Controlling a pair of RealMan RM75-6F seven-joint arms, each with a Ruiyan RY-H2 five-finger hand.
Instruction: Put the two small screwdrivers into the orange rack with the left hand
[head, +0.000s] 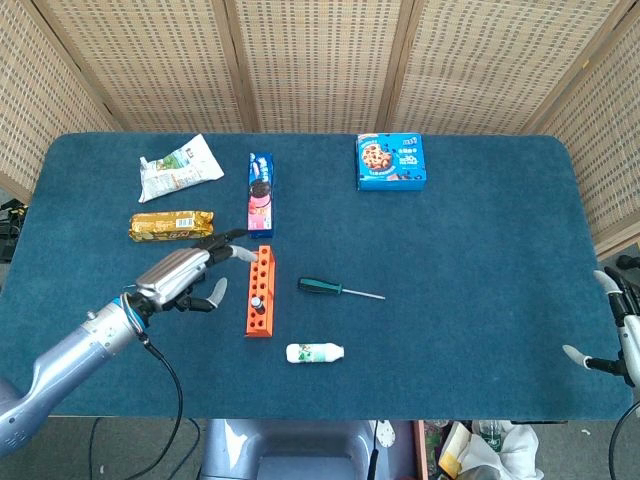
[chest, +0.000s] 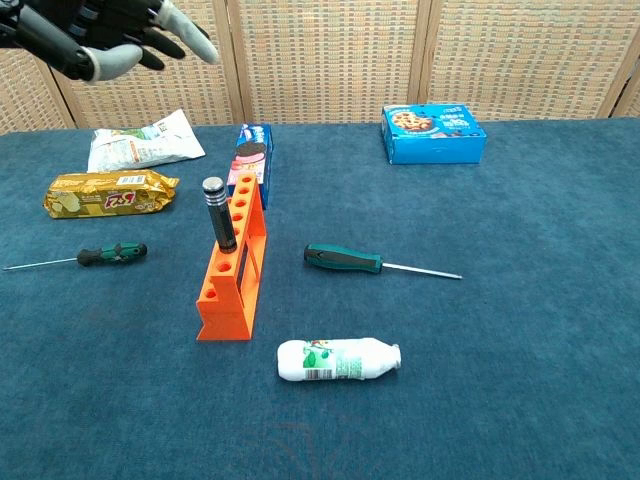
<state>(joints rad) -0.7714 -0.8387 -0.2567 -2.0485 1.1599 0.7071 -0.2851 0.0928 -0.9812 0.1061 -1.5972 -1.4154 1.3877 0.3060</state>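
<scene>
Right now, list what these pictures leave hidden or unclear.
- Small screwdriver: head view, the left hand hides it.
- Black driver: both views, its lower shaft is hidden inside the orange rack.
- Right hand: head view, cut off by the frame edge; absent from chest view.

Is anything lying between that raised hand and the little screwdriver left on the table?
Nothing visible does. The left hand hangs open above the table, and the small screwdriver lies on bare cloth left of the orange rack, with only the hand over it.
</scene>
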